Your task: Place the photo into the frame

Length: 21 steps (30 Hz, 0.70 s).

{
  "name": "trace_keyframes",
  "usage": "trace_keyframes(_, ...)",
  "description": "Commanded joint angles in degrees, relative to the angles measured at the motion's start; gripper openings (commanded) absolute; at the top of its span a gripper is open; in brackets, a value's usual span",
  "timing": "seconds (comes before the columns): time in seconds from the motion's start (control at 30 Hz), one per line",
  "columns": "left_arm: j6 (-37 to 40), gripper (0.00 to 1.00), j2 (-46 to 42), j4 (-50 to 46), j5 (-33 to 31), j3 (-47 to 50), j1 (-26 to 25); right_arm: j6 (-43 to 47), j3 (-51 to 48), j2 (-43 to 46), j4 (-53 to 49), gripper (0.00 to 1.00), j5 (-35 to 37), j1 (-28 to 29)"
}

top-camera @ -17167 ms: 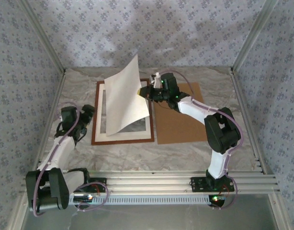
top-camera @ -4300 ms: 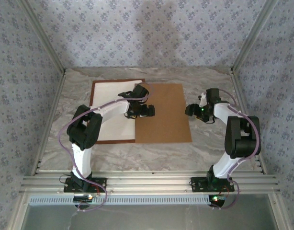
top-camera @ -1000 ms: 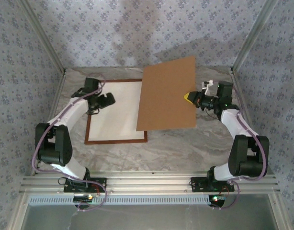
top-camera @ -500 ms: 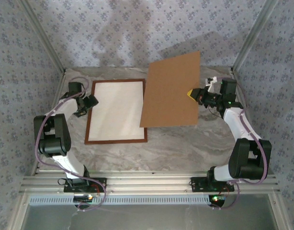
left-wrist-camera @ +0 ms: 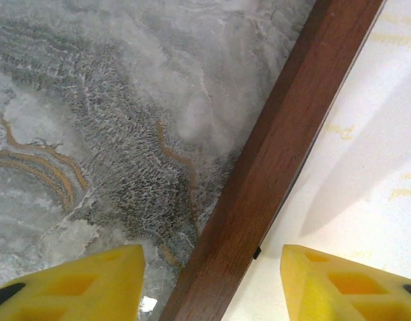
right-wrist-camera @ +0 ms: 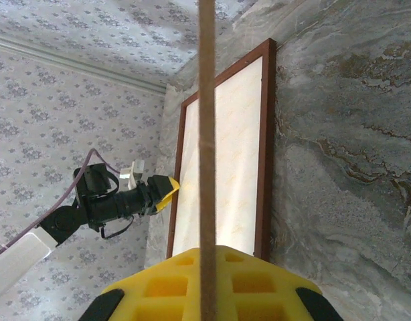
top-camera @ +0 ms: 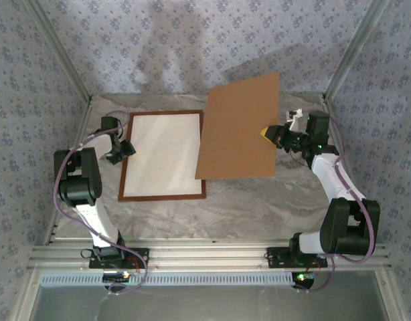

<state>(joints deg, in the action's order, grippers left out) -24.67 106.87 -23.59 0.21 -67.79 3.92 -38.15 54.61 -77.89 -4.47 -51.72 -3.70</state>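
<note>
The reddish-brown frame [top-camera: 162, 196] lies flat on the table, left of centre. A white sheet with faint yellow print fills it, apparently the photo [top-camera: 163, 154] lying face down. My left gripper [top-camera: 124, 148] is at the frame's left side. Its yellow fingers [left-wrist-camera: 65, 284] straddle the moulding [left-wrist-camera: 286, 134] with a gap on each side, open and holding nothing. My right gripper [top-camera: 271, 132] is shut on the right edge of the brown backing board [top-camera: 239, 127] and holds it tilted in the air, right of the frame. The right wrist view shows the board [right-wrist-camera: 207, 134] edge-on.
The marble tabletop [top-camera: 259, 200] stretches under and in front of the raised board. Wallpapered walls and slanted aluminium posts [top-camera: 346, 60] close in the back and sides. Aluminium rails [top-camera: 212, 254] run along the near edge by the arm bases.
My left gripper has moved off the sheet to the frame's left moulding and its jaws have narrowed. The right arm raised the board off the table.
</note>
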Motion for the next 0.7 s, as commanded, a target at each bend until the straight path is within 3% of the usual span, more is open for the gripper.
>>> trace_keyframes(0.0, 2.81, 0.5, 0.66, -2.49, -1.98, -1.45, -1.47, -0.12, 1.98, 2.15, 3.42, 0.0, -0.59, 0.38)
trace_keyframes(0.2, 5.56, 0.3, 1.5, -4.25, -2.38, -3.1, -5.08, 0.25, 1.97, 1.77, 2.57, 0.0, -0.13, 0.98)
trace_keyframes(0.57, 10.05, 0.27, 2.54, -6.35, -2.5, -4.76, -14.21, 1.62, 2.61, 3.07, -1.65, 0.0, 0.37, 0.75)
trace_keyframes(0.67, 11.63, 0.22, 3.45, -7.22, -2.91, -5.57, -17.29, 3.53, 2.84, 3.65, -2.31, 0.0, 0.31, 0.33)
